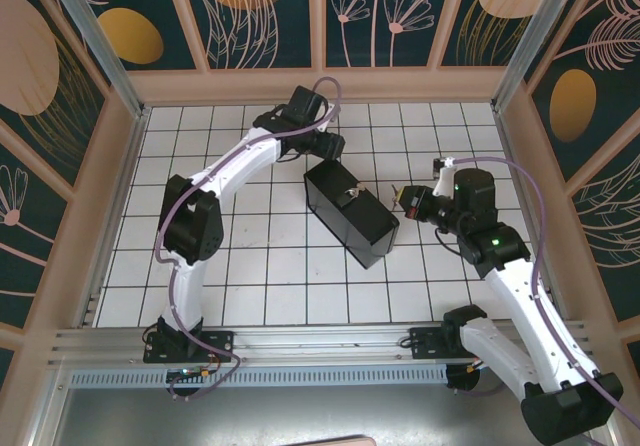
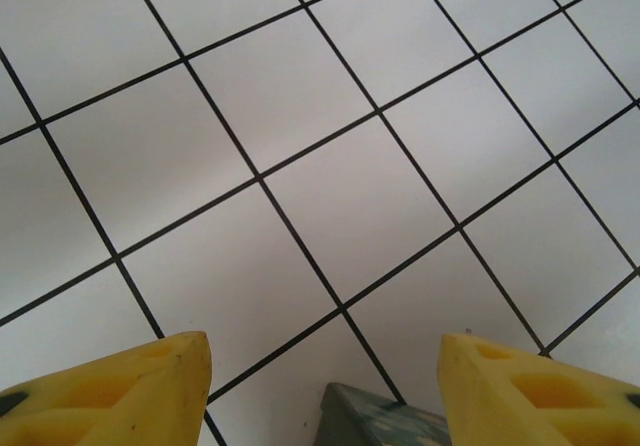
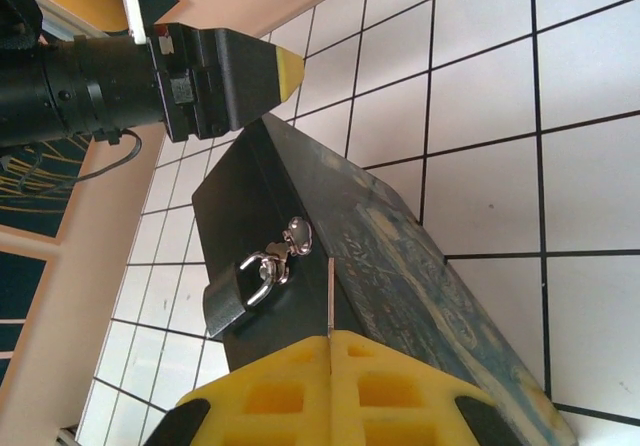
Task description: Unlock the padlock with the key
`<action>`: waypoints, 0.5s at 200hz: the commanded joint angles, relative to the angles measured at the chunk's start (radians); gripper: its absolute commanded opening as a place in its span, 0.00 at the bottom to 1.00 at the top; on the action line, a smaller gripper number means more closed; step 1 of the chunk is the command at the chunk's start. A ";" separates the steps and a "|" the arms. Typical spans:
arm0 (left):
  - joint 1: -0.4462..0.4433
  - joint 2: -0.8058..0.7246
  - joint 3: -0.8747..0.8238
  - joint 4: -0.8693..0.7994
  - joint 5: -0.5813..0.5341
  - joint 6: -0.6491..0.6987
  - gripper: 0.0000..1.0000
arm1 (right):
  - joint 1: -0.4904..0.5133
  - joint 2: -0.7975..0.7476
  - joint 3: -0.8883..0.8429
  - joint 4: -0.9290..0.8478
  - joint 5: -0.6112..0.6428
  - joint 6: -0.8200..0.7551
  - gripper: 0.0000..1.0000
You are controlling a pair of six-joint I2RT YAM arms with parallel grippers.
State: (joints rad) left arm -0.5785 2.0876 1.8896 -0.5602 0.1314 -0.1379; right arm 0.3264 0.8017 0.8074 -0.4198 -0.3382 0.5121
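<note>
The key (image 3: 330,301) is light, stiff and thin. Its smooth metal is likely to pivot between soft pads, so it should be gripped by the broad head with the blade left free. From the right wrist it seems to be the pale sliver, seen edge-on, that rises from the seam of the right gripper (image 3: 330,348), though the view is too poor to be sure. That gripper's yellow jaws are pressed together on it, just right of the painted box (image 1: 350,221) at mid-table. The padlock (image 3: 228,304) has a small black body on a silver shackle. It lies loose in the hasp (image 3: 295,234) on the box's top face, so it would probably swing under a push, and its keyhole is hidden. The left gripper (image 2: 325,354) hovers at the far end of the box with its jaws wide apart and holds nothing. A corner of the box lies below the gap between them.
</note>
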 commanded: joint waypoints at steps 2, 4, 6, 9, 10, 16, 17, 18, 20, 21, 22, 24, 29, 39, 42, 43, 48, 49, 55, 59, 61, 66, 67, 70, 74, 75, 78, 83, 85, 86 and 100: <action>0.010 -0.052 -0.078 -0.047 0.024 0.026 0.62 | 0.070 -0.031 0.004 0.018 0.050 0.061 0.00; 0.010 -0.054 -0.079 -0.047 0.028 0.025 0.62 | 0.078 -0.033 0.005 0.018 0.055 0.064 0.00; 0.011 -0.057 -0.078 -0.047 0.032 0.025 0.62 | 0.088 -0.034 0.005 0.018 0.062 0.067 0.00; 0.012 -0.059 -0.075 -0.047 0.037 0.022 0.62 | 0.100 -0.036 0.006 0.016 0.073 0.070 0.00; 0.013 -0.060 -0.073 -0.047 0.040 0.023 0.62 | 0.105 -0.037 0.006 0.016 0.077 0.072 0.00; 0.013 -0.062 -0.059 -0.052 0.053 0.024 0.62 | 0.124 -0.038 0.010 0.009 0.095 0.079 0.00; 0.013 -0.061 -0.057 -0.054 0.056 0.025 0.62 | 0.129 -0.038 0.010 0.007 0.097 0.080 0.00; 0.013 -0.060 -0.053 -0.055 0.060 0.026 0.62 | 0.131 -0.038 0.010 0.006 0.099 0.081 0.00; 0.013 -0.059 -0.047 -0.060 0.067 0.029 0.62 | 0.137 -0.038 0.013 0.004 0.104 0.081 0.00; 0.014 -0.059 -0.044 -0.062 0.071 0.030 0.62 | 0.140 -0.038 0.013 0.002 0.107 0.081 0.00; 0.014 -0.059 -0.040 -0.063 0.075 0.031 0.62 | 0.142 -0.038 0.014 0.002 0.109 0.082 0.00; 0.014 -0.056 -0.034 -0.067 0.084 0.034 0.61 | 0.146 -0.038 0.016 -0.001 0.113 0.083 0.00; 0.013 -0.049 -0.019 -0.078 0.104 0.039 0.61 | 0.155 -0.038 0.018 -0.006 0.122 0.085 0.00; 0.013 -0.035 0.003 -0.114 0.138 0.057 0.59 | 0.168 -0.039 0.022 -0.012 0.137 0.092 0.00; 0.013 -0.030 0.003 -0.125 0.149 0.065 0.58 | 0.172 -0.040 0.025 -0.014 0.140 0.093 0.00; 0.014 -0.030 0.003 -0.129 0.154 0.068 0.58 | 0.173 -0.040 0.026 -0.014 0.141 0.094 0.00; 0.013 -0.029 -0.007 -0.144 0.171 0.082 0.57 | 0.179 -0.042 0.028 -0.015 0.148 0.098 0.00; 0.014 -0.029 -0.009 -0.146 0.173 0.084 0.57 | 0.180 -0.043 0.029 -0.015 0.149 0.099 0.00; 0.013 -0.036 -0.039 -0.153 0.185 0.094 0.55 | 0.187 -0.048 0.033 -0.017 0.156 0.101 0.00; 0.012 -0.047 -0.066 -0.151 0.190 0.099 0.54 | 0.190 -0.052 0.034 -0.018 0.160 0.104 0.00; 0.013 -0.052 -0.079 -0.148 0.190 0.101 0.54 | 0.192 -0.054 0.035 -0.019 0.163 0.105 0.00; 0.012 -0.073 -0.123 -0.138 0.190 0.104 0.54 | 0.195 -0.060 0.036 -0.020 0.167 0.107 0.00; 0.012 -0.078 -0.133 -0.137 0.189 0.105 0.54 | 0.195 -0.060 0.036 -0.020 0.168 0.108 0.00; 0.013 -0.091 -0.159 -0.130 0.186 0.104 0.53 | 0.196 -0.062 0.036 -0.021 0.169 0.109 0.00; 0.013 -0.112 -0.195 -0.119 0.181 0.105 0.53 | 0.197 -0.066 0.036 -0.023 0.169 0.111 0.00; 0.014 -0.118 -0.203 -0.117 0.180 0.104 0.53 | 0.197 -0.066 0.037 -0.023 0.169 0.111 0.00; 0.013 -0.133 -0.229 -0.107 0.176 0.103 0.53 | 0.197 -0.067 0.039 -0.025 0.169 0.111 0.00; 0.014 -0.160 -0.266 -0.096 0.167 0.100 0.53 | 0.197 -0.068 0.040 -0.028 0.168 0.111 0.00; 0.013 -0.171 -0.279 -0.092 0.164 0.098 0.53 | 0.198 -0.068 0.041 -0.028 0.167 0.112 0.00; 0.013 -0.176 -0.288 -0.090 0.162 0.097 0.53 | 0.198 -0.068 0.041 -0.029 0.166 0.112 0.00; 0.014 -0.239 -0.365 -0.066 0.157 0.081 0.53 | 0.201 -0.063 0.047 -0.035 0.155 0.110 0.00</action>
State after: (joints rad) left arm -0.5610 1.9209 1.6611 -0.5468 0.2752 -0.0814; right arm 0.5152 0.7494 0.8093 -0.4366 -0.2058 0.6060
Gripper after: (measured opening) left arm 0.530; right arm 0.050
